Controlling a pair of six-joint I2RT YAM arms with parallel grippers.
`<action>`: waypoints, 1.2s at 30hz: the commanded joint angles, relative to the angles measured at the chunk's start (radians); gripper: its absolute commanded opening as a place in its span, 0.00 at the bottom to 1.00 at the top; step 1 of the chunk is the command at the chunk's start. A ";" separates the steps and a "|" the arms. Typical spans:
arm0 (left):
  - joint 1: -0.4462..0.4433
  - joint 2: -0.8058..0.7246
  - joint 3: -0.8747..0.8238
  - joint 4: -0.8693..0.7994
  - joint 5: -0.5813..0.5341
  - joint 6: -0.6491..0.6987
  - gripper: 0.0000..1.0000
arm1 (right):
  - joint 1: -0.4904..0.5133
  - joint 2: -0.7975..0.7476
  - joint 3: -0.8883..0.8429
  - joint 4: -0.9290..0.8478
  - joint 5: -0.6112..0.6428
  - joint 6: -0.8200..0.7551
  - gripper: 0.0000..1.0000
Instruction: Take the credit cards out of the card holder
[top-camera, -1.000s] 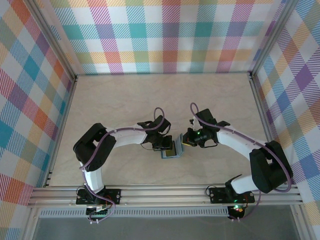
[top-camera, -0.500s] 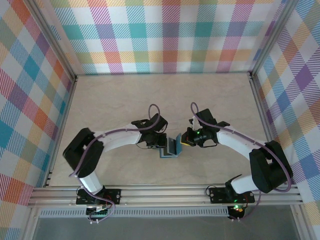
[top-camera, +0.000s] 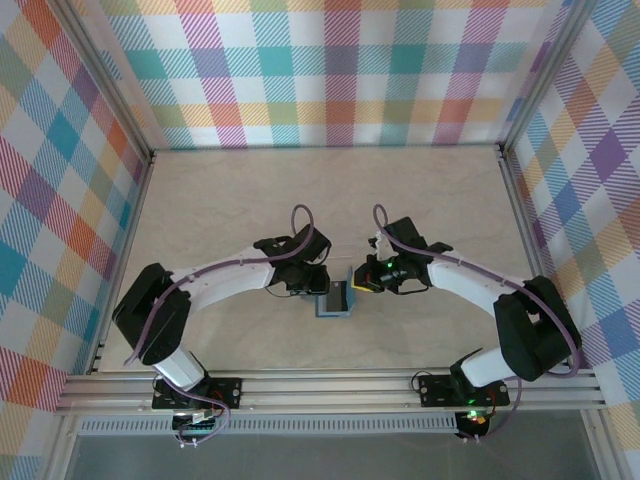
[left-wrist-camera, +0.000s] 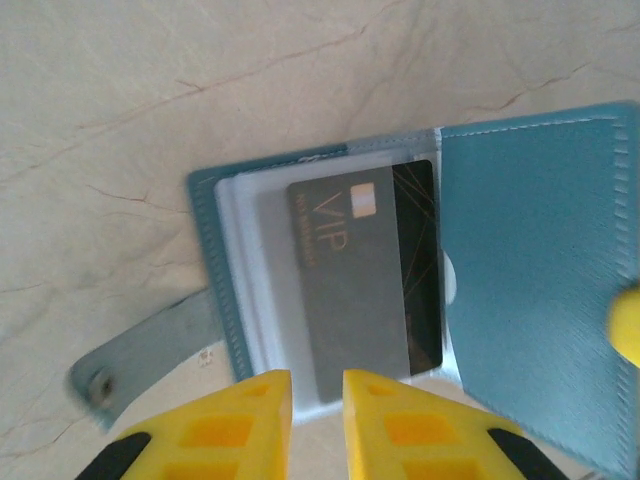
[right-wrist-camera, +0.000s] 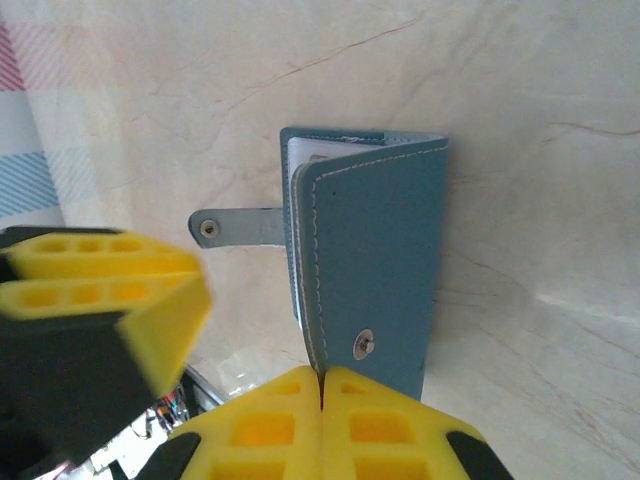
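Note:
The teal card holder (top-camera: 336, 300) lies open on the table between the two arms. Its cover flap (left-wrist-camera: 540, 250) stands raised, and my right gripper (right-wrist-camera: 322, 385) is shut on the flap's free edge, beside the round snap (right-wrist-camera: 365, 344). A grey credit card (left-wrist-camera: 350, 280) marked VIP, with a dark band along one side, sits in the pale inner sleeve. My left gripper (left-wrist-camera: 317, 395) hovers at the card's near end with a narrow gap between its fingers, and nothing is pinched between them. The grey side tab (left-wrist-camera: 140, 350) lies flat on the table.
Pale marbled tabletop (top-camera: 230, 200) stretches behind the arms. Plaid walls (top-camera: 340, 80) close in the back and both sides. An aluminium rail (top-camera: 330, 385) runs along the near edge, by the arm bases.
My left gripper's jaws have parted slightly and its arm has shifted back and left. The right gripper has moved a little left, holding the cover more upright.

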 joint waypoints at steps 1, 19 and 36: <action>0.004 0.062 0.029 0.028 0.050 0.018 0.22 | 0.008 0.007 0.018 0.043 -0.055 0.009 0.00; 0.004 0.131 -0.017 0.014 -0.001 0.039 0.19 | 0.008 0.105 0.077 -0.314 0.414 -0.095 0.38; 0.012 0.023 -0.012 -0.003 -0.017 0.020 0.20 | 0.057 0.098 0.171 -0.432 0.476 -0.103 0.52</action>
